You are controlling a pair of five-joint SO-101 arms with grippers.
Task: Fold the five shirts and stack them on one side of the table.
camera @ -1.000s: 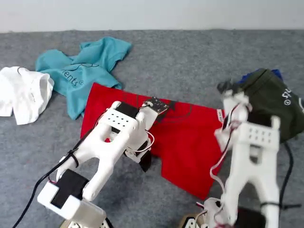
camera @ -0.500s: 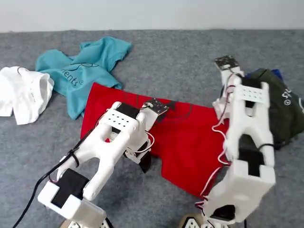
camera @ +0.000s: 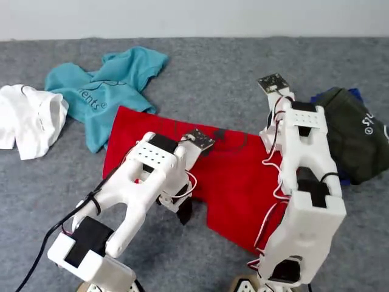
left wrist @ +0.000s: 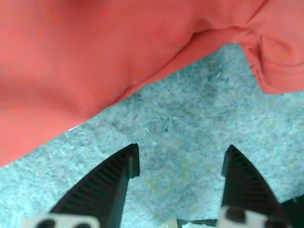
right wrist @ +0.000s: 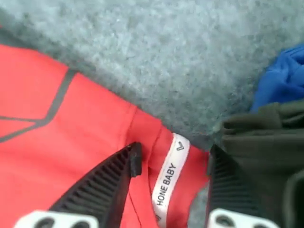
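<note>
A red shirt (camera: 237, 176) lies spread flat in the middle of the grey felt table. My left gripper (left wrist: 180, 159) is open and hangs over bare felt just off the red shirt's near edge (left wrist: 95, 47). My right gripper (right wrist: 174, 154) is open too, its fingers on either side of the red shirt's white neck label (right wrist: 168, 183) at the shirt's right edge. The right arm (camera: 301, 146) stretches over that edge. A teal shirt (camera: 103, 91) lies crumpled at the back left, beside a white shirt (camera: 30, 118).
A dark green shirt (camera: 352, 134) is bunched at the right, close to the right gripper, with a blue shirt (right wrist: 280, 83) under it. Bare felt (camera: 219, 67) runs along the back of the table, and the near left corner (camera: 36, 201) is also free.
The right arm has come down to the red shirt's right edge. The left arm has hardly moved.
</note>
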